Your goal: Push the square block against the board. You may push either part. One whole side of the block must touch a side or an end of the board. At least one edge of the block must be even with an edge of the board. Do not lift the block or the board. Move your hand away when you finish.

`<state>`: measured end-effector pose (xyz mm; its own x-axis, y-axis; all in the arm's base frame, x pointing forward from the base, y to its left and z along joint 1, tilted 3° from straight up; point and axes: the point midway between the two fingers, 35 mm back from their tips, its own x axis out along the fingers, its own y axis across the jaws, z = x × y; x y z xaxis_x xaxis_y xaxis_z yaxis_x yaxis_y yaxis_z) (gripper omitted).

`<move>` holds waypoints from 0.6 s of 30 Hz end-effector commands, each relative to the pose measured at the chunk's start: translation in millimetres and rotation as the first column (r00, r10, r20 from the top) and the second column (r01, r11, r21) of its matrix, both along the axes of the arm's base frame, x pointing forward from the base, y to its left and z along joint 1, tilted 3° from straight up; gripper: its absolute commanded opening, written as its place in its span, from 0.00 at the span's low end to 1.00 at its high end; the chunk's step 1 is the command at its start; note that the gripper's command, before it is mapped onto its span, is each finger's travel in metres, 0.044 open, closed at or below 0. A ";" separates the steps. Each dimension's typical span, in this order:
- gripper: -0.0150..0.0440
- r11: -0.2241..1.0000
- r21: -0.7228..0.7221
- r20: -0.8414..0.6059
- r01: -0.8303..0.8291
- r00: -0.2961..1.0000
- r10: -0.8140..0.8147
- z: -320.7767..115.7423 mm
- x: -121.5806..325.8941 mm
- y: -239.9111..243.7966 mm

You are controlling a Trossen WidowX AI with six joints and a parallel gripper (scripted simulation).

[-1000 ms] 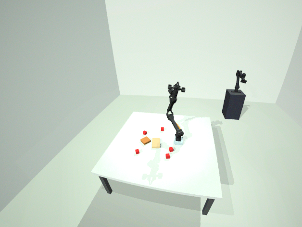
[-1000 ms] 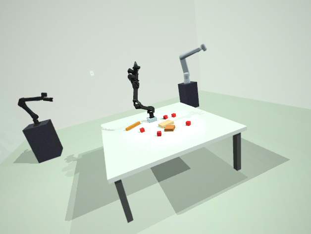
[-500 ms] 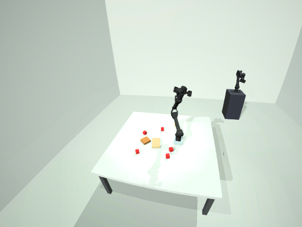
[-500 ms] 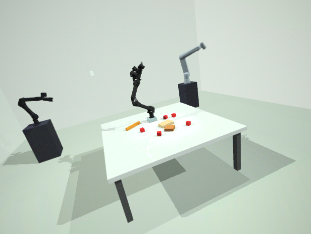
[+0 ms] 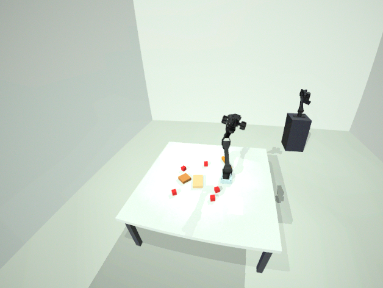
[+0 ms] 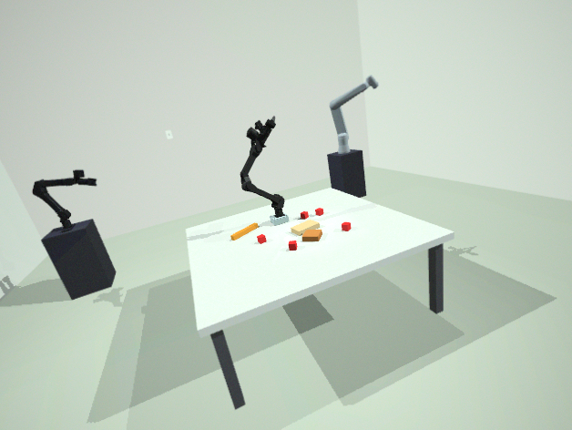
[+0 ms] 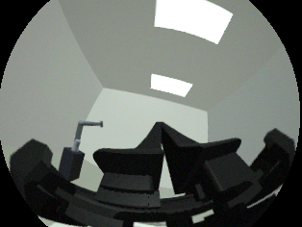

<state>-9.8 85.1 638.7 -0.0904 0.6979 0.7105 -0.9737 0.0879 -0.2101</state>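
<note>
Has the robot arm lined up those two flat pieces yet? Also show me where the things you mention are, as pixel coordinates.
Nothing looks finished: the brown block (image 5: 184, 177) (image 6: 311, 235) sits turned at an angle to the tan board (image 5: 197, 181) (image 6: 305, 227). The shut gripper (image 7: 159, 124) is raised, holding nothing. Pushing, lining up edges and withdrawing remain.

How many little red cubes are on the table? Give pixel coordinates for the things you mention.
5. Two (image 5: 216, 189) (image 5: 212, 198) sit near the arm's base. One (image 5: 174, 192) is off by itself. One (image 5: 183, 168) is by the brown block (image 5: 185, 178) (image 6: 311, 235). One (image 5: 205, 163) lies between that one and the orange bar (image 5: 223, 158) (image 6: 244, 231).
</note>
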 end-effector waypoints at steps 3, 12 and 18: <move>0.25 0.995 -0.075 -0.015 0.064 0.998 -0.066 -12.0 4.9 30.9; 0.25 0.963 -0.234 -0.065 0.132 0.986 -0.151 -39.2 21.9 83.5; 0.25 0.928 -0.336 -0.111 0.164 0.971 -0.211 -60.5 40.1 114.5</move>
